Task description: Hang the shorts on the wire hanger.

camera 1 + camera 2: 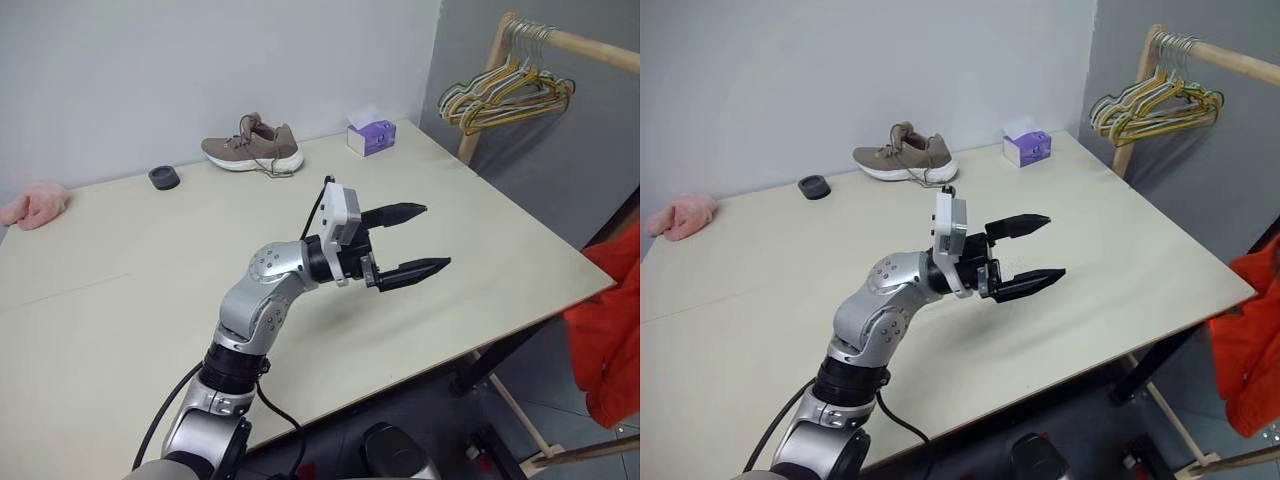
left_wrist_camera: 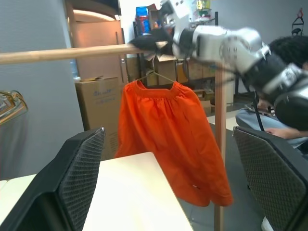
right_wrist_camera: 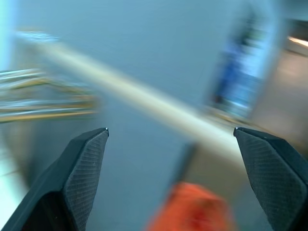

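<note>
The orange shorts (image 2: 168,139) hang by their gathered waistband from the thin wire hanger (image 2: 163,77), whose hook goes up to the wooden rail (image 2: 62,53). From the head, a part of the shorts (image 1: 608,335) shows past the table's right edge. My right gripper (image 2: 147,44) is up at the rail, just above the hanger's hook. In its own wrist view the right gripper (image 3: 171,130) stands open, holding nothing. My left gripper (image 1: 437,236) is open over the middle of the table (image 1: 120,300), pointing right toward the shorts, with nothing between its fingers.
A bunch of coloured hangers (image 1: 505,95) hangs further along the rail. A brown shoe (image 1: 252,148), a purple tissue box (image 1: 372,137), a black round object (image 1: 164,178) and a pink fluffy thing (image 1: 35,205) lie at the table's far side. A person (image 2: 288,50) sits behind the rack.
</note>
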You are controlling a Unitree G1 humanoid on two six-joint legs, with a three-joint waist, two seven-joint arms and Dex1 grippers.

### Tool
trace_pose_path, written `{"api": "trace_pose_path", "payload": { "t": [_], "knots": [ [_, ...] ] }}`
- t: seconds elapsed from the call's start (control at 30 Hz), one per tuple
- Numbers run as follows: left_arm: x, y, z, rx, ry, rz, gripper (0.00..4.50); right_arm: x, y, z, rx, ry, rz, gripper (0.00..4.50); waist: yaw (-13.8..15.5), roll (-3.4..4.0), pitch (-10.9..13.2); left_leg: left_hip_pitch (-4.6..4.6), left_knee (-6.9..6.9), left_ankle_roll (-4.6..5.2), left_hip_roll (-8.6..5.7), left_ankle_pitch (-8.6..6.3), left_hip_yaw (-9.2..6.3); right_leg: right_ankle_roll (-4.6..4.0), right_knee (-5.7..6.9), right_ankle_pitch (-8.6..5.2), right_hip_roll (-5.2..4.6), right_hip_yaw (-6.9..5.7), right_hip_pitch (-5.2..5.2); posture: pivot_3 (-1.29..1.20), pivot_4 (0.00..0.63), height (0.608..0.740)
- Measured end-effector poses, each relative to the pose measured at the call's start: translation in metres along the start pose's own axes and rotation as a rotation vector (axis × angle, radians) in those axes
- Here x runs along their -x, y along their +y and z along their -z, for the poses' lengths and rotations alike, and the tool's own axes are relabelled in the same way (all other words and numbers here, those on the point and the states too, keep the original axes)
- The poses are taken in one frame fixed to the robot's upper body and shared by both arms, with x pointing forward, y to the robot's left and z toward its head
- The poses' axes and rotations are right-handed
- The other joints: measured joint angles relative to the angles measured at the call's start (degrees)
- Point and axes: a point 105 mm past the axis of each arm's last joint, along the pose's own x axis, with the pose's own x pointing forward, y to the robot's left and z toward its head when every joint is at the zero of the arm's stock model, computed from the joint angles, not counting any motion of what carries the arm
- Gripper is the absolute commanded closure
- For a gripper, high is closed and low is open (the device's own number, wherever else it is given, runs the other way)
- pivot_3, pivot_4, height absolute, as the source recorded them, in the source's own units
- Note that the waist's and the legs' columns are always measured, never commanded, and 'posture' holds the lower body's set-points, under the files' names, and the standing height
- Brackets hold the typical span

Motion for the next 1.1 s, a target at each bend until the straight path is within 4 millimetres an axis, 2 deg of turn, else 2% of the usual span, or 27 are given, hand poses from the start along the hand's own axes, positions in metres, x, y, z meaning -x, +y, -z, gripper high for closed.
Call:
{"api": "trace_pose_path", "payload": {
  "t": [0.17,0.27,0.33,0.4,0.47,0.57,0.63,0.73,0.8,0.87,1.1],
  "knots": [
    [0.005,0.002,-0.002,-0.005,0.007,-0.046,0.0,0.017,0.088,0.034,-0.009,0.02,-0.306,0.05,1.83,0.08,-0.04,-0.08,-0.02,0.0,-0.01,0.0,-0.08,0.02,0.0,0.01,-0.01,-0.03,-0.14,-0.31,0.066,0.74],
    [0.015,0.008,-0.002,-0.011,0.01,-0.119,0.0,0.026,0.12,0.04,-0.017,0.002,-0.413,0.05,3.08,0.17,0.01,-0.12,-0.01,0.0,-0.02,0.0,-0.1,0.02,0.02,0.01,-0.02,-0.05,-0.18,-0.26,0.064,0.74],
    [0.037,0.027,0.003,-0.042,0.049,-0.302,0.0,0.034,0.155,0.041,-0.046,-0.042,-0.502,0.05,3.46,-0.06,-0.01,-0.07,-0.01,0.0,0.08,0.0,-0.21,0.01,0.06,0.02,0.06,-0.03,-0.14,-0.24,0.064,0.74],
    [0.075,0.053,0.019,-0.072,0.146,-0.554,0.0,0.049,0.201,0.053,-0.092,-0.038,-0.643,0.05,3.65,-0.28,0.12,-0.07,-0.01,-0.01,0.09,-0.01,-0.33,-0.01,0.17,0.04,0.13,-0.01,-0.2,-0.22,0.064,0.74],
    [0.116,0.07,0.035,-0.092,0.248,-0.757,0.0,0.057,0.231,0.063,-0.147,-0.015,-0.724,0.05,4.73,-0.3,0.22,-0.18,0.02,-0.02,0.03,0.0,-0.29,-0.01,0.35,0.04,0.1,-0.05,-0.44,-0.19,0.064,0.74],
    [0.166,0.077,0.045,-0.109,0.33,-0.986,0.0,0.053,0.252,0.06,-0.2,-0.028,-0.761,0.05,6.94,-0.46,0.32,-0.6,0.13,-0.04,-0.06,0.01,-0.24,-0.06,0.72,0.08,-0.06,-0.12,-0.94,-0.15,0.062,0.74],
    [0.19,0.078,0.05,-0.117,0.371,-1.121,0.0,0.052,0.269,0.057,-0.234,-0.039,-0.795,0.05,8.78,-0.54,0.34,-0.82,0.16,-0.05,-0.05,0.02,-0.32,-0.2,0.83,0.24,-0.13,-0.16,-1.13,-0.13,0.061,0.74],
    [0.21,0.073,0.055,-0.144,0.46,-1.251,0.0,0.056,0.293,0.058,-0.296,-0.02,-0.848,0.05,11.86,-0.59,0.33,-1.06,0.13,-0.06,-0.04,0.02,-0.5,-0.21,0.92,0.23,-0.12,-0.3,-1.36,-0.1,0.059,0.74],
    [0.215,0.07,0.058,-0.151,0.485,-1.288,0.0,0.057,0.306,0.061,-0.313,-0.004,-0.867,0.05,13.98,-0.59,0.33,-1.14,0.13,-0.08,-0.04,0.03,-0.49,-0.21,0.93,0.23,-0.15,-0.33,-1.45,-0.08,0.063,0.74],
    [0.216,0.067,0.06,-0.151,0.473,-1.308,0.0,0.054,0.311,0.065,-0.327,0.005,-0.852,0.05,15.64,-0.6,0.34,-1.14,0.14,-0.08,-0.1,0.03,-0.44,-0.21,0.93,0.23,-0.25,-0.34,-1.45,-0.07,0.066,0.74],
    [0.213,0.072,0.06,-0.161,0.429,-1.307,0.0,0.052,0.316,0.075,-0.32,0.019,-0.819,0.05,18.37,-0.62,0.36,-1.09,0.17,-0.08,-0.16,0.04,-0.33,-0.23,0.99,0.24,-0.45,-0.44,-1.44,-0.06,0.09,0.74]
  ]
}}
